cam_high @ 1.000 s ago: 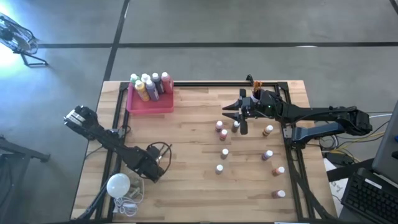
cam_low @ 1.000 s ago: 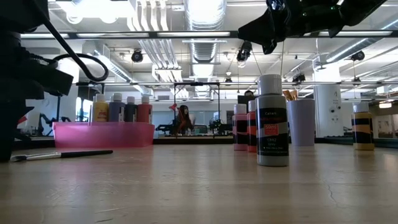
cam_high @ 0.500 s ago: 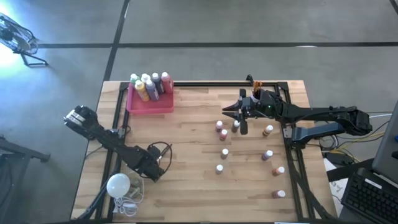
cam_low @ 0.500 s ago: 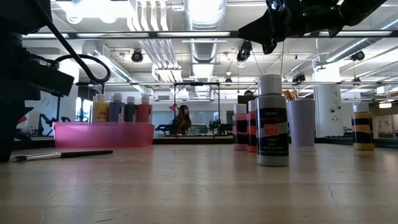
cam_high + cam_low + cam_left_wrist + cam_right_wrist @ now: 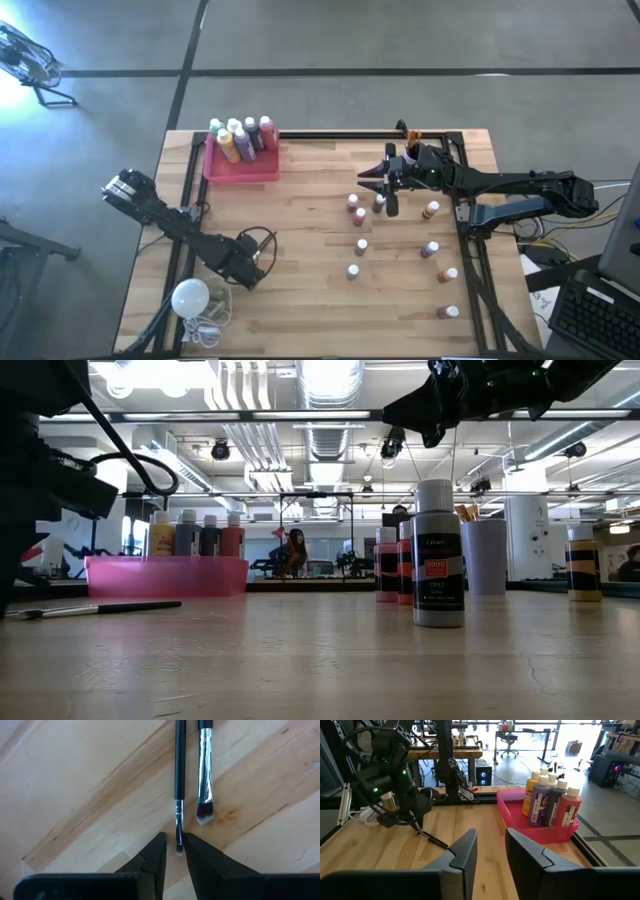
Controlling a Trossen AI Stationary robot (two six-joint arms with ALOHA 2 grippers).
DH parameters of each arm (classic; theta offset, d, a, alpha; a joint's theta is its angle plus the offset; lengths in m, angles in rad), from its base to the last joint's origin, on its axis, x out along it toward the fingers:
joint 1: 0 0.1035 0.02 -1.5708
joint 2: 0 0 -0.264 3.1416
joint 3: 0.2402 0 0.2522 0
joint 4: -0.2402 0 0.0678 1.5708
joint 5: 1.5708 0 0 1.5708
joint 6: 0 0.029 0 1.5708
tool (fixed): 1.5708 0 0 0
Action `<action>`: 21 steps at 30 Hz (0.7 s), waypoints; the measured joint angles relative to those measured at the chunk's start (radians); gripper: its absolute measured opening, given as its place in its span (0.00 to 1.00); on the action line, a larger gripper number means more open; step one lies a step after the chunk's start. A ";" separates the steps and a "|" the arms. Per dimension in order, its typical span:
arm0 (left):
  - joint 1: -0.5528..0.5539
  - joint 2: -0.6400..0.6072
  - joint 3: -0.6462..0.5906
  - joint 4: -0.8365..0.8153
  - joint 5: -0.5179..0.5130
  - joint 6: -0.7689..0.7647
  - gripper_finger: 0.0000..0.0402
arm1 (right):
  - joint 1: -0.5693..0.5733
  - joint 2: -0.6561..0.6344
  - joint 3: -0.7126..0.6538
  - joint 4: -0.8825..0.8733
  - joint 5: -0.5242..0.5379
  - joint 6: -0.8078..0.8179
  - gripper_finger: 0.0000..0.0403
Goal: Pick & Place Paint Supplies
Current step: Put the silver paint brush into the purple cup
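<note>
Reaching low over the front-left part of the table, the left gripper has its two fingers nearly together around the bristle tip of a thin dark paintbrush; the tip sits between them, though actual contact cannot be confirmed. A second brush, with a silver ferrule and a wider tuft, lies just beside the first on the wood. In the low view one brush lies flat on the boards near the pink tray.

That tray sits at the back-left corner and holds upright white-capped paint bottles; the right wrist view shows a yellow bottle, a purple bottle and a red bottle among them.

The right gripper hangs above the back-right area, its fingers parted with a clear gap and nothing between them. Beneath and near it, small bottles stand scattered across the right half of the table, reaching toward the front-right corner. One grey-labelled bottle stands nearest in the low view.

A white bulb with a cord rests at the front-left corner.
</note>
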 joint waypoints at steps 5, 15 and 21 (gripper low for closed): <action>0.000 -0.035 0.000 0.002 0.012 0.006 0.20 | 0.000 0.000 0.000 0.000 0.000 0.000 0.28; -0.002 -0.049 0.000 0.001 0.011 0.016 0.19 | 0.000 0.000 0.000 0.000 0.000 0.002 0.32; -0.003 -0.050 0.000 0.003 -0.030 0.051 0.11 | 0.000 0.000 0.000 0.000 0.000 0.002 0.33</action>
